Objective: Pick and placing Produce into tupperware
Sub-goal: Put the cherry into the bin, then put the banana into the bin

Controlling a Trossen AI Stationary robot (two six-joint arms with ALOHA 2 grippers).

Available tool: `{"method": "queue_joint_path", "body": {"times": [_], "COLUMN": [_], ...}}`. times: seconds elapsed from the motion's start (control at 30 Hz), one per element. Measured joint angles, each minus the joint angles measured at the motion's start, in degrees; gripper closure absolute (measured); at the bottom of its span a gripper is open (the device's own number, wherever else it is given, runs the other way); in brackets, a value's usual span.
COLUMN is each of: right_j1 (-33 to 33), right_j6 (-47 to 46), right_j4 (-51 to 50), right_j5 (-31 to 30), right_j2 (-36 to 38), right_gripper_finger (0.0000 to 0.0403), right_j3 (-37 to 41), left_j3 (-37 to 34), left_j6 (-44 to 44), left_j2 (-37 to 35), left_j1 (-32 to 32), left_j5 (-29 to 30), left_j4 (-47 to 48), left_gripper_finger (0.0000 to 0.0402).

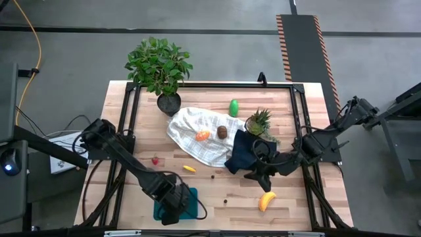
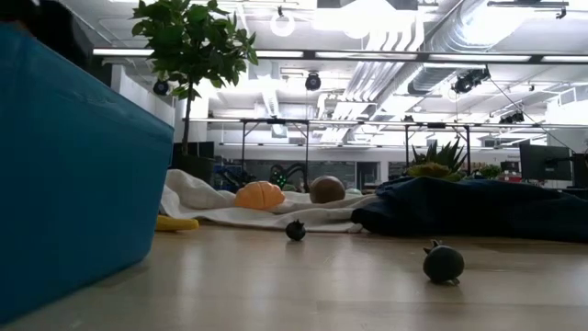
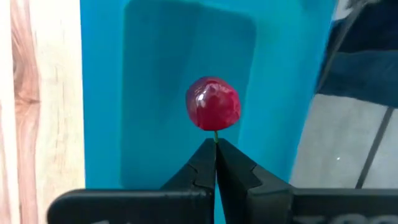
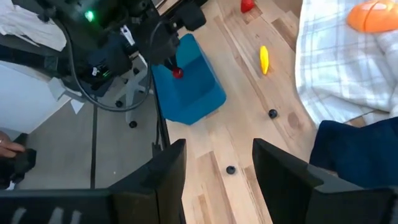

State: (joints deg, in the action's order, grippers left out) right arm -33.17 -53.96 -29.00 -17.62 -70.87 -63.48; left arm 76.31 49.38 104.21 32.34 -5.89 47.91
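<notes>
The teal tupperware (image 1: 189,204) sits near the table's near edge; its wall (image 2: 73,175) fills the left of the low view. My left gripper (image 3: 216,155) is above it, shut on a small red cherry (image 3: 213,104). My right gripper (image 4: 217,180) hovers open over the wood beside the navy cloth (image 1: 242,157), touching nothing. The banana (image 1: 265,201) lies on the wood near it. Orange piece (image 1: 202,135) and kiwi ball (image 1: 222,131) rest on the white cloth (image 1: 191,125). Green pear piece (image 1: 233,107), red bit (image 1: 155,160), yellow bit (image 1: 189,168) and two dark bits (image 2: 295,230) (image 2: 443,264) lie on the table. My left gripper pinches the cherry's thin green stem (image 3: 216,136) between the very tips of its two fingers (image 3: 202,165), coming from above and pointing down. The red ball hangs free below the fingertips over the tupperware's floor (image 3: 161,74), lifted clear.
A leafy potted plant (image 1: 160,66) stands at the far edge, and a small potted succulent beside the navy cloth. Black frame rails run along the table's sides. Bare wood lies between the tupperware and the banana. A person's hand (image 4: 6,146) shows beyond the table.
</notes>
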Motion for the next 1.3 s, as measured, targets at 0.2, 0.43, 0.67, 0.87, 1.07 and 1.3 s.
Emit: {"method": "queue_joint_path", "body": {"times": [0.2,0.43,0.67,0.87,1.07,1.3], "right_j1": [0.0,0.0,0.0,0.0,0.0,0.0], "right_j6": [0.18,0.2,0.21,0.42,0.44,2.96], "right_j4": [-0.4,-0.47,-0.79,-0.82,-0.87,-1.72], "right_j5": [-0.03,-0.03,-0.03,-0.03,-0.03,-0.01], "right_j2": [0.0,0.0,0.0,0.0,0.0,0.0], "right_gripper_finger": [0.0226,0.0226,0.0226,0.0226,0.0226,0.0226], "right_j3": [0.0,0.0,0.0,0.0,0.0,0.0], "left_j3": [0.02,-0.05,0.02,0.02,0.02,0.0], "left_j6": [-0.07,-0.91,-0.89,-0.86,-0.51,-0.32], "left_j2": [1.72,2.72,3.11,3.12,3.11,1.34], "left_j1": [0.04,-0.07,-0.07,-0.07,-0.07,-0.15], "left_j5": [-0.73,-1.28,-2.25,-2.13,-2.03,-2.08], "left_j4": [-1.18,-1.58,-2.06,-1.99,-1.95,-1.22], "left_gripper_finger": [0.0401,0.0401,0.0401,0.0375,0.0343,0.0353]}}
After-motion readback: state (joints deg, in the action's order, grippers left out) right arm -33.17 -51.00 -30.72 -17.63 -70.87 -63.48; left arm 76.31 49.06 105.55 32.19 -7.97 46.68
